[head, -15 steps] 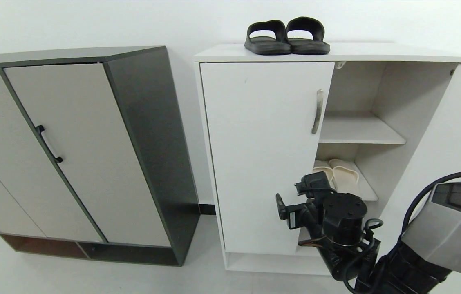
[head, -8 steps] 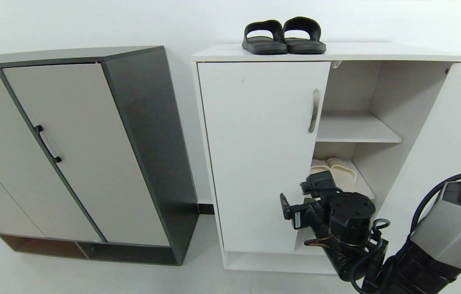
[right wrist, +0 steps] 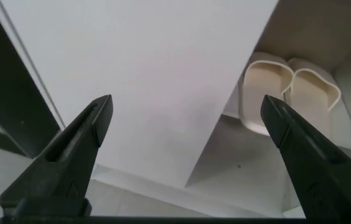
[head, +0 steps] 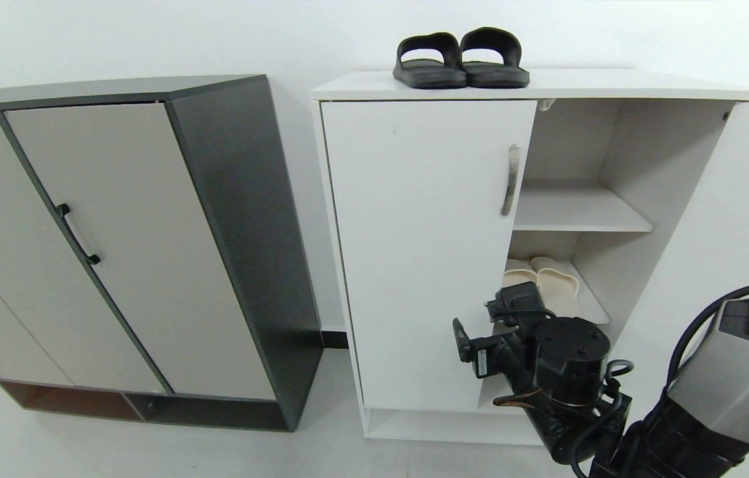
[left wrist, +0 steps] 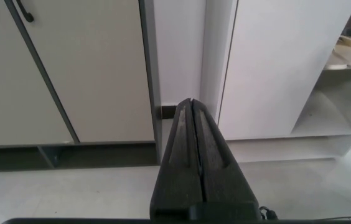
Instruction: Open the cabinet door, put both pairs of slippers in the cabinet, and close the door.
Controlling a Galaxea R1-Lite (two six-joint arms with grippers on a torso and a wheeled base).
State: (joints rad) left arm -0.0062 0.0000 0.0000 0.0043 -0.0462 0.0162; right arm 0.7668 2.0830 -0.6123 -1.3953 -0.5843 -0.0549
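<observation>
A plain white wall (head: 149, 33) and a pale floor (head: 149, 451) frame two cabinets standing side by side. On the robot's left is a dark grey cabinet (head: 242, 232) with pale doors, all shut, each with a black handle. Beside it, with a narrow gap between them, stands the white cabinet (head: 613, 83). Its left door (head: 414, 252) is shut and carries a metal handle (head: 511, 179) along its inner edge. Its right door (head: 733, 219) is swung wide open, showing the compartment behind it.

The black slippers (head: 461, 60) sit side by side on top of the white cabinet, above the shut door and close to the wall. The cream slippers (head: 550, 279) lie side by side on the lower shelf of the open compartment, under the bare upper shelf (head: 580, 212).

The right gripper (right wrist: 187, 109) hangs low in front of the white cabinet, at the inner edge of the shut door, with its jaws spread wide and nothing between them. The cream slippers lie just beyond it, deeper in the compartment and apart from both fingers. The black slippers are well above it, on the cabinet top.

The left gripper (left wrist: 191, 102) has its fingers pressed together on nothing. It is held low and points at the gap between the two cabinets, well apart from both pairs of slippers.
</observation>
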